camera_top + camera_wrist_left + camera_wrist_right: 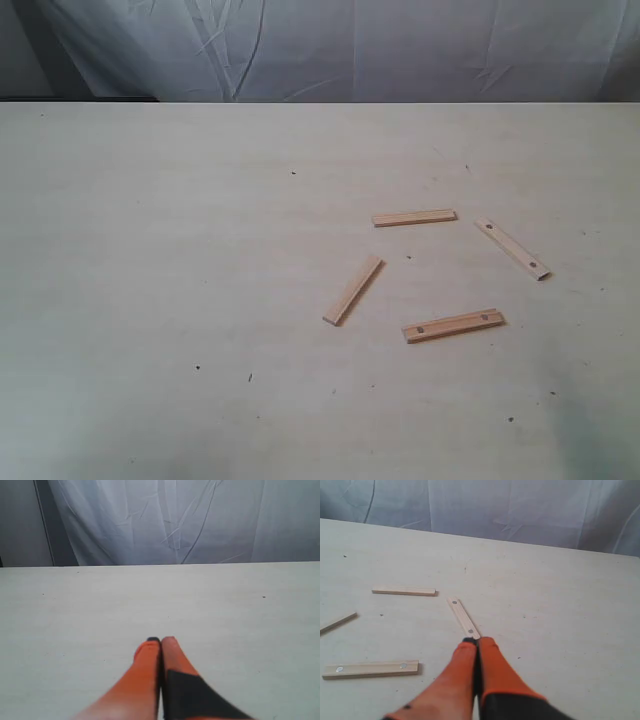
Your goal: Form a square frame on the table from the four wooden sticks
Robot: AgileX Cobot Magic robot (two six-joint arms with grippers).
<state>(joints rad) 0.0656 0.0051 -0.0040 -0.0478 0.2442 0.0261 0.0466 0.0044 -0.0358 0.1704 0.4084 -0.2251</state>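
Four wooden sticks lie apart in a loose ring on the table (150, 250), forming no square frame. A plain stick (414, 217) lies farthest back and a second plain one (353, 289) slants at the left. A dotted stick (512, 248) slants at the right, and another dotted stick (453, 325) lies nearest. My right gripper (478, 640) is shut and empty, its tips well above the table and short of the slanted dotted stick (463, 617). My left gripper (160, 640) is shut over bare table with no stick in its view. Neither gripper shows in the exterior view.
A creased white cloth (350, 50) hangs behind the table's far edge. A few tiny dark specks (293, 172) dot the surface. In the right wrist view the other dotted stick (370, 669) and a plain stick (403, 591) lie beside the fingers.
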